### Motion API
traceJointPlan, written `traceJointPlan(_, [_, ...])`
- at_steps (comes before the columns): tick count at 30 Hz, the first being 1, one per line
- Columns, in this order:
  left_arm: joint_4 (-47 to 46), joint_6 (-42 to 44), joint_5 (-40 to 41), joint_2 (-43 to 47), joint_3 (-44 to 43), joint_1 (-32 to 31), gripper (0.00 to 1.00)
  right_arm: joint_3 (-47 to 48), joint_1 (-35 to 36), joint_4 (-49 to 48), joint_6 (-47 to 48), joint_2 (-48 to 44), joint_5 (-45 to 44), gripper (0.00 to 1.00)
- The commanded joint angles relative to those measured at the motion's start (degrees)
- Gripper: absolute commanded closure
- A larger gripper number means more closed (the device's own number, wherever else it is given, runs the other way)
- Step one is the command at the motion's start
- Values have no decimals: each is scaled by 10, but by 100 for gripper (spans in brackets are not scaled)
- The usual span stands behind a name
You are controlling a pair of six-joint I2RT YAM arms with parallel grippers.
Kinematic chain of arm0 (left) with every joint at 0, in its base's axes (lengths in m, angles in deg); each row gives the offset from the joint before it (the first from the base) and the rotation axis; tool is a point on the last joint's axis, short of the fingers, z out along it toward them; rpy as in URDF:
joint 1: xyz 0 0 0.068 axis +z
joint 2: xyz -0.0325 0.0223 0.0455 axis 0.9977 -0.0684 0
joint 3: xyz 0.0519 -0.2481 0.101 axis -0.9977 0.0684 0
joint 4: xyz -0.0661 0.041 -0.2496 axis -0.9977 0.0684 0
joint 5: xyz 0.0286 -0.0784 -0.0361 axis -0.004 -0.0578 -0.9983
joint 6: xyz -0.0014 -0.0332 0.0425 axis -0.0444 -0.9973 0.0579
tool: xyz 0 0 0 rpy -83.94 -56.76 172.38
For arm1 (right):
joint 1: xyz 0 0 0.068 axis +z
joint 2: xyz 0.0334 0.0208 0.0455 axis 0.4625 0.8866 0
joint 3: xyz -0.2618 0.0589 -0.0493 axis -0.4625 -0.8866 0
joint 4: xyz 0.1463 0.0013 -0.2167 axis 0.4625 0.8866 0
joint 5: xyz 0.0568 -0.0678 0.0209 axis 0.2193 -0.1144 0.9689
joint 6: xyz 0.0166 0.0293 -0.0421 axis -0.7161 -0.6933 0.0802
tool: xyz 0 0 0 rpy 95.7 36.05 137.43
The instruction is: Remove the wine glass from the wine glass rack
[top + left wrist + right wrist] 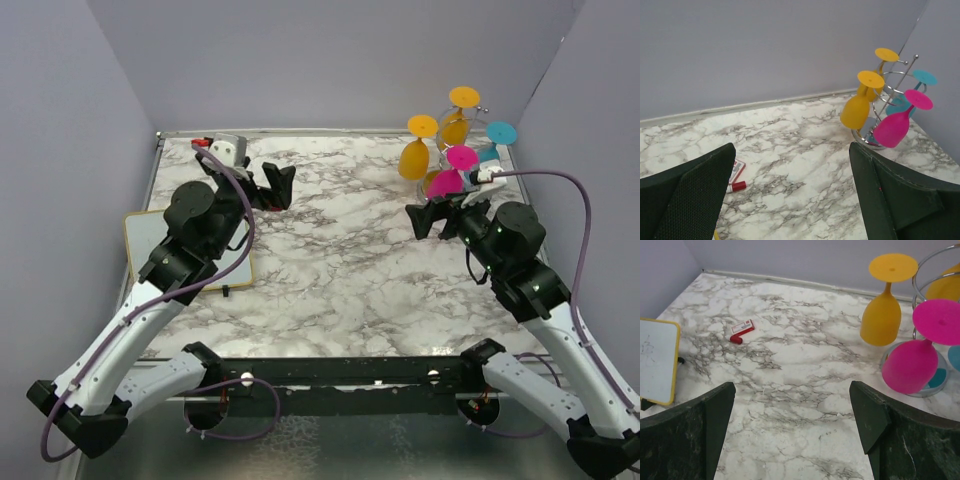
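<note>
Starts at the left with a yellow-framed whiteboard (150, 240) flat on the marble-patterned table (340, 270) and a small red-and-white item (203, 144) to the board's right. Shows the left hand (272, 186) empty, fingers wide apart, raised over the back-left part and well apart from the task's things. Finds the right hand (435, 218) likewise spread and empty, and far nearer. Places the wine glass rack (865, 140) in the back-right corner, with two yellow glasses, one pink and one teal hung bowl-down, feet up, stems tilted outward. Puts the pink wine glass (910, 365) just beyond that hand, slightly to its right. Calls, probably, for a right-arm reach along the tilted stem. Leaves bare marble mid-table, but little room near the corner walls.
</note>
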Motion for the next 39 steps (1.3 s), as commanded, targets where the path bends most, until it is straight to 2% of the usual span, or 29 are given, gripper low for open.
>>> traceJointPlan(1, [5,-5,-53,-37,-24,7,1,1,6,-8,-20,38,-52,1])
traceJointPlan(9, [8,33,-88,-97,-45,11,1,32,-3,5,-69,116,-141,1])
traceJointPlan(14, [13,60,-84,-97,-19,11,1,101,-57,22,-81,170,-111,0])
traceJointPlan(21, [5,64,-91,-77,11,12,1,191,-116,16,-61,224,-118,0])
traceJointPlan(26, [1,62,-95,-75,16,12,1,201,-251,8,-123,247,33,2])
traceJointPlan(33, [-8,54,-100,-83,26,12,1,98,-412,-83,-280,222,266,3])
traceJointPlan(39, [-10,50,-116,-96,29,12,1,6,-464,-197,-403,218,377,6])
